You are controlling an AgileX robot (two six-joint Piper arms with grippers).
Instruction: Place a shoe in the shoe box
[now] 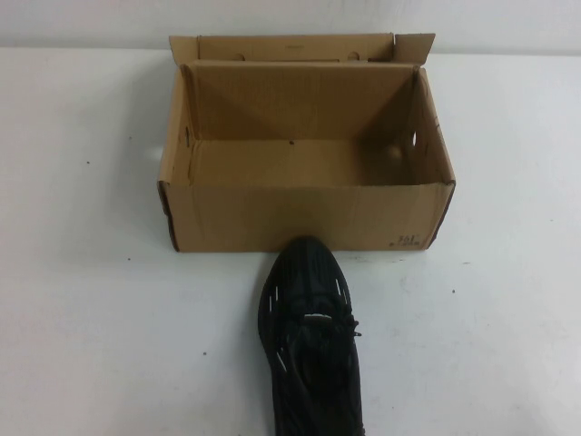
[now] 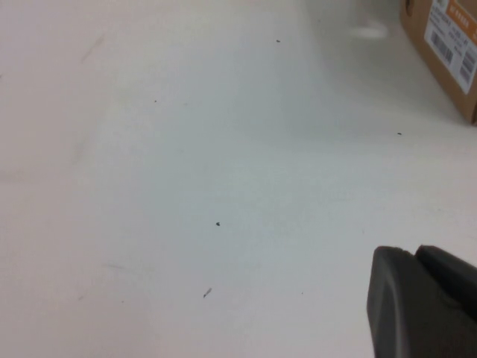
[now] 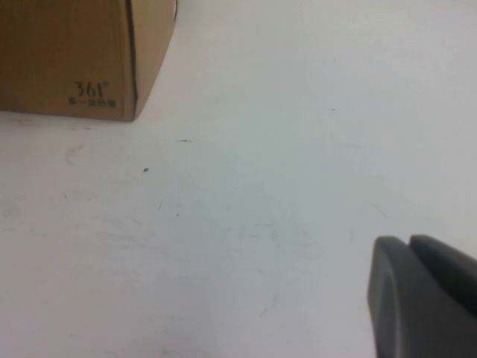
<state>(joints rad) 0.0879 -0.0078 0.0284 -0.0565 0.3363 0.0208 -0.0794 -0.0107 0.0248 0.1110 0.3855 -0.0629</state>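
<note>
The black knit shoe [image 1: 311, 341] lies on the white table with its toe touching the front wall of the brown cardboard shoe box [image 1: 309, 216]. The box stands open and empty, its flap lid folded back at the far side. Neither arm shows in the high view. My left gripper [image 2: 415, 257] is shut and empty over bare table; a box corner with a white label [image 2: 451, 45] shows at that view's edge. My right gripper [image 3: 408, 245] is shut and empty over bare table, apart from the box's printed front corner [image 3: 89, 63].
The white table [image 1: 91, 318] spreads wide on both sides of the box and shoe. A pale wall runs behind the box.
</note>
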